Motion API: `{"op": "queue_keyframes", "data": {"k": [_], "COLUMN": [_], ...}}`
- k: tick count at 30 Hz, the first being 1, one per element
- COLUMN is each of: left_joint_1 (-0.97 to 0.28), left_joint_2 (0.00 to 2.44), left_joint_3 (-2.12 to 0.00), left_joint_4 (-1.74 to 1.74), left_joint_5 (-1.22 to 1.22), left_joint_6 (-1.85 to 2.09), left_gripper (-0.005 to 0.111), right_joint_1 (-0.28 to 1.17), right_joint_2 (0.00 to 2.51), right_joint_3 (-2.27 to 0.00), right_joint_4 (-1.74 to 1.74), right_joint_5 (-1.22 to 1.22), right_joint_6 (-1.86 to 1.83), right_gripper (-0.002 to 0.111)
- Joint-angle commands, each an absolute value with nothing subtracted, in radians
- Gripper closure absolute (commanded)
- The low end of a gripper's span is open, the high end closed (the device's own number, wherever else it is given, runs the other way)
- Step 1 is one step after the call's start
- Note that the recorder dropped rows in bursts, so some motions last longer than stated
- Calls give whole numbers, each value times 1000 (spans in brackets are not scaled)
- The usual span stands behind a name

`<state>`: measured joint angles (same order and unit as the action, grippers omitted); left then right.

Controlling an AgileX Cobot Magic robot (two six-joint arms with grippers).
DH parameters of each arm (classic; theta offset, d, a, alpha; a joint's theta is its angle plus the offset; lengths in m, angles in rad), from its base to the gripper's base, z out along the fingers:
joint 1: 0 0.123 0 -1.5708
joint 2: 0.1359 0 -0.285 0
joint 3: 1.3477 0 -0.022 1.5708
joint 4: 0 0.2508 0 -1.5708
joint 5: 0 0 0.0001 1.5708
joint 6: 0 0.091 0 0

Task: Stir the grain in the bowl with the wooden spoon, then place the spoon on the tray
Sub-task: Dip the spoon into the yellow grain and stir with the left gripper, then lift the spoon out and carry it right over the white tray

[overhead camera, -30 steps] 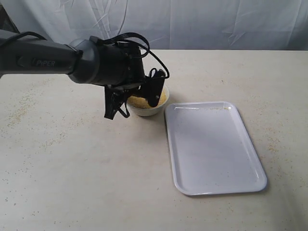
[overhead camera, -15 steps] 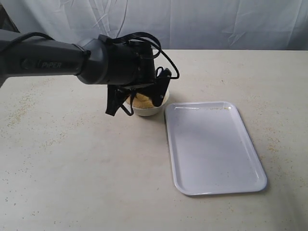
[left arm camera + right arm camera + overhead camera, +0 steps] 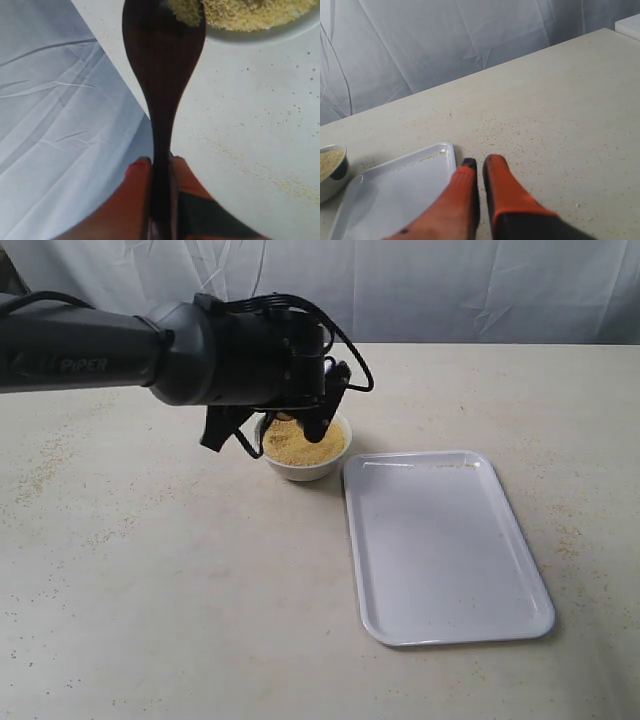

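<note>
Lighting was soft, diffuse and bright; only faint shadows lay beside the bowl [image 3: 300,466] and tray [image 3: 445,550] on the bench [image 3: 150,580]. In the left wrist view the spoon [image 3: 162,60] and left claw [image 3: 157,164] were close, dark and slightly blurred.

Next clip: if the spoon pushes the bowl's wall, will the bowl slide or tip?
Probably slide: the bowl looks small, low and smooth-sided on a flat table. The grain heaps near its rim, so a jolt would likely spill some.
</note>
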<state>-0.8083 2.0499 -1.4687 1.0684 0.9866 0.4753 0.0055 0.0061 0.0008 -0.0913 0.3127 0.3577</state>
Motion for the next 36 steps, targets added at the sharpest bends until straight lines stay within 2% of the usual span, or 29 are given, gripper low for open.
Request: {"op": "queue_keyframes", "data": {"k": [1,8,15,25,29,32,36], "left_joint_1": [-849,-915,-911,-917,-924,-914,-899], "left_joint_2": [2038,2043,2095,2046,1948,1900,1913], "left_joint_3": [-1477,-1477,-1477,-1477,-1502,-1530,-1534], "left_joint_4": [1131,1228,1298,1278,1009,617,71], "left_joint_5": [997,1060,1161,1089,903,747,649], "left_joint_6": [470,464,467,275,248,318,648], "left_gripper": [107,107,107,107,107,107,107], "right_joint_1": [0,0,0,0,0,0,0], "right_joint_2": [0,0,0,0,0,0,0], "right_joint_3": [0,0,0,0,0,0,0], "right_joint_4": [-93,-93,-93,-93,-93,-93,-93], "right_joint_5": [304,304,304,304,304,304,304], "right_joint_6": [355,355,357,357,357,357,357], "right_gripper": [100,100,100,100,100,100,100]}}
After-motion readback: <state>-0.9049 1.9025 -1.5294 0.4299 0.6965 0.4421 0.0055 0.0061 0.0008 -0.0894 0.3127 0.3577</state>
